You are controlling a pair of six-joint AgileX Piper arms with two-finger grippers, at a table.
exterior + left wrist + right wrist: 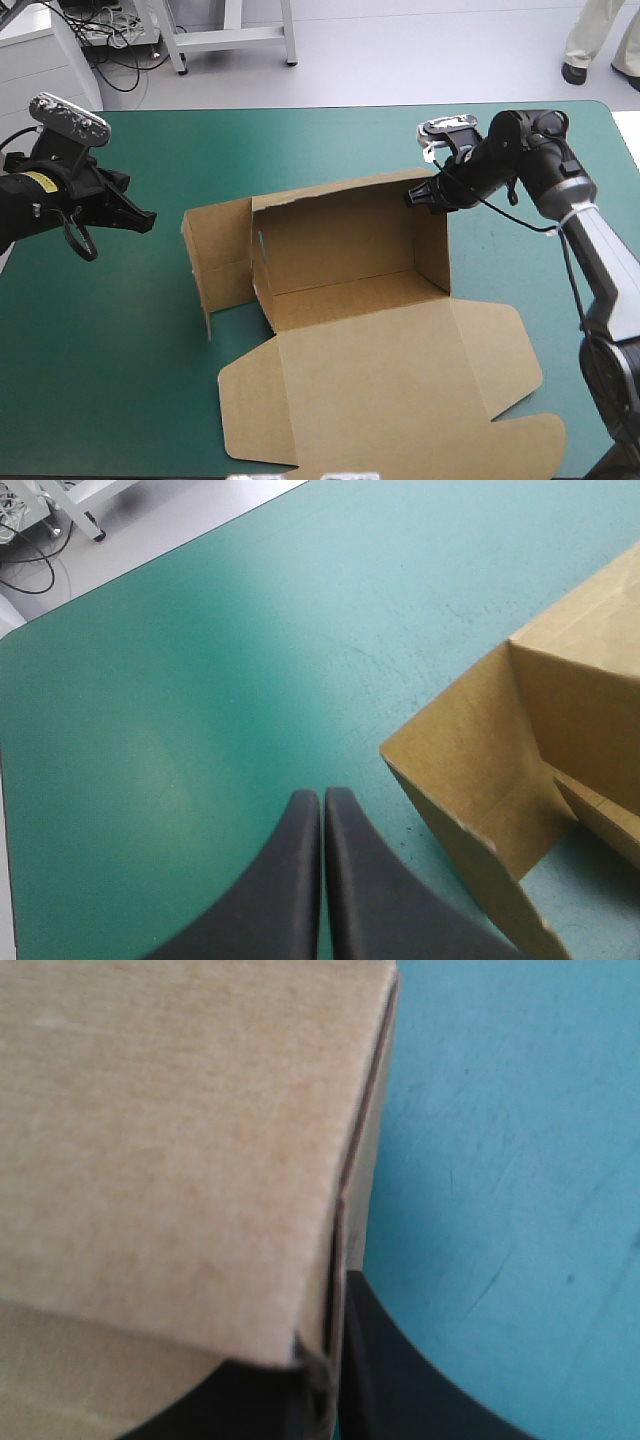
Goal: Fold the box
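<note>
Standing box [340, 235], far right corner inside the right pincer [417, 195].

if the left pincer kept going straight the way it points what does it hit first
Most likely the bare cover: the shut left pincer aims down at it, just beside the box and its side flap. The flap is close to that line and depth is unclear, so the pincer might graze it.

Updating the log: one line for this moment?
box: walls up, lid flat | right hand: shut on far right corner | left hand: shut, clear of box
</note>
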